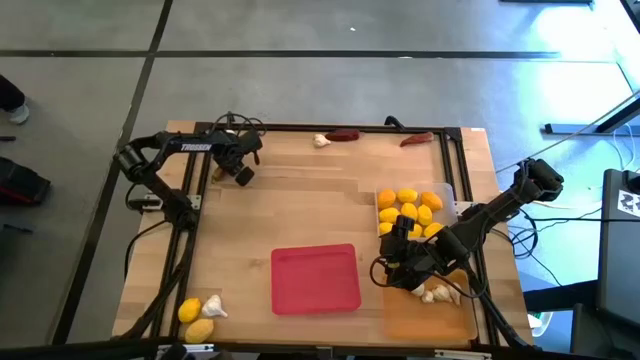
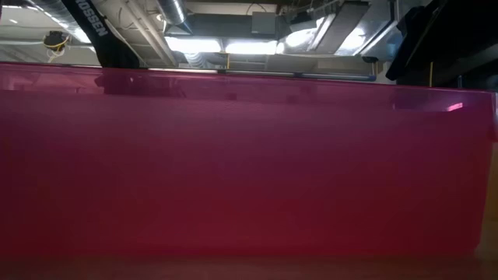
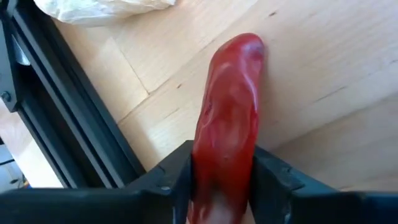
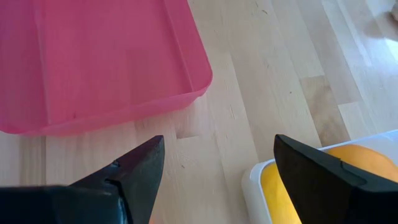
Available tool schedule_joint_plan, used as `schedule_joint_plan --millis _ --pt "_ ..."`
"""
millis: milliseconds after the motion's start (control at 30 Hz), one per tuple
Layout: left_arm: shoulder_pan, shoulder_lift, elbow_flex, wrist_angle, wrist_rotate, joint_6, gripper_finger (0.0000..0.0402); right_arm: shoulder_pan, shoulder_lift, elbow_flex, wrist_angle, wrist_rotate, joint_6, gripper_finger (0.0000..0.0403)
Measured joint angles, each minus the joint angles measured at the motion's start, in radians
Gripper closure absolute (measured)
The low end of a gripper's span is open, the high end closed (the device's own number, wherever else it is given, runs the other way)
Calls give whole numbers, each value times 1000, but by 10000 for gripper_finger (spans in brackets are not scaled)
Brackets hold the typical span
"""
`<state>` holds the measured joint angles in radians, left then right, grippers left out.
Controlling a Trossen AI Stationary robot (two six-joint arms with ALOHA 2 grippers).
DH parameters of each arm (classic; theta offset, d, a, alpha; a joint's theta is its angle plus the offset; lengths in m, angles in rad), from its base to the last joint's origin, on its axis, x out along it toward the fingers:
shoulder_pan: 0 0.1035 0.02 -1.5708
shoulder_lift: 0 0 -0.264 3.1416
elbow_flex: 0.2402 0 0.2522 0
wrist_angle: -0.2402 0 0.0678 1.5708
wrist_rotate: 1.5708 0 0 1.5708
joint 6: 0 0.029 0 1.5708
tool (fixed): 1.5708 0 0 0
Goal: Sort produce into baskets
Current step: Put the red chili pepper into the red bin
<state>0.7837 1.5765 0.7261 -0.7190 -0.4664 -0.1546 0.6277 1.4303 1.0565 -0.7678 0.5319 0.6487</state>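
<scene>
Counting trays gives three: a red tray (image 1: pixel 315 280), a clear tray (image 1: pixel 447 190) to its right and farther back, and an orange tray (image 1: pixel 440 325) just right of the red one.

About nine lemons (image 1: pixel 407 197) lie in the clear tray; the right arm covers its near side, so the count is unsure. Two loose lemons (image 1: pixel 195 320) sit well left of the red tray, with one garlic bulb (image 1: pixel 213 306) touching them. A few garlic pieces (image 1: pixel 436 294) lie in the orange tray, too clumped and too hidden by the arm to count. Far behind the red tray, at the back edge of the desk (image 1: pixel 300 200), are two chilies (image 1: pixel 345 134) and another bulb (image 1: pixel 321 141).

A third chili (image 3: pixel 230 106) is clamped in the left hand (image 3: pixel 222 158), both fingers pressed to its sides, far back-left of the red tray; from above it cannot be made out. A whitish thing (image 3: pixel 106 9) beside it is cut off.

The right hand (image 4: pixel 219 142) gapes wide and holds nothing, between the red and clear trays.

From desk height, the red tray's wall blocks nearly everything.
</scene>
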Motion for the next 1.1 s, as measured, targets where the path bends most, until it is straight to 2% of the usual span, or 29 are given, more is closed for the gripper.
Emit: schedule_joint_plan --millis 167,367,600,800,967,1100 --pt "-35 -35 1 -21 15 2 301 0 0 0 -1 0 0 107" --pt "-109 -131 32 -87 21 -23 292 0 0 0 -8 1 0 107" --pt "-212 -271 59 -83 43 -54 289 0 0 0 -9 19 -8 107" --pt "-313 -368 72 -41 201 -75 288 0 0 0 -10 20 -11 107" --pt "-420 -415 72 75 392 -75 288 0 0 0 -11 20 -11 107" --pt "-528 -426 72 196 463 -75 288 0 0 0 -11 19 -11 107"
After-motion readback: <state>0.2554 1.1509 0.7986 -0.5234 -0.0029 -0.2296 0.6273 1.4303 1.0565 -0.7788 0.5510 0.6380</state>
